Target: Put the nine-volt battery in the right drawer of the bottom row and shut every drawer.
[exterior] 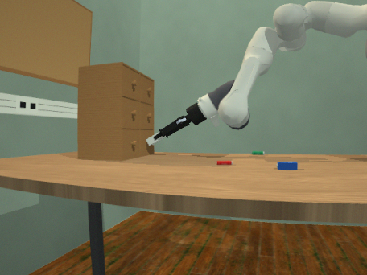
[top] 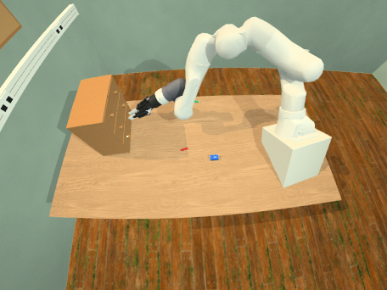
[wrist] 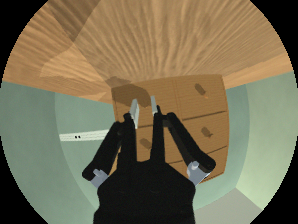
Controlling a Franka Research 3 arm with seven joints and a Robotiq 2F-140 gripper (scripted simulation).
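Observation:
The nine-volt battery (top: 214,157) (exterior: 287,166) is a blue block lying on the table, well away from the gripper. The brown chest (top: 90,102) (exterior: 101,112) (wrist: 216,102) stands upright, with three rows of two drawers, all looking shut. My gripper (top: 131,114) (exterior: 150,141) (wrist: 144,103) is partly open, with a narrow gap and nothing seen held between the fingers. Its fingertips are close in front of the bottom right drawer (wrist: 168,94). That drawer's knob is hidden by the fingers and shadow, so contact cannot be told. The wrist view does not show the battery.
A red cylinder (top: 184,149) (exterior: 224,162) lies on the table between the chest and the blue battery. A green cylinder (top: 197,102) (exterior: 257,153) lies toward the table's far edge, near the forearm in the top view. The bottom left drawer's knob (top: 127,136) (exterior: 134,146) (wrist: 200,89) is beside the gripper.

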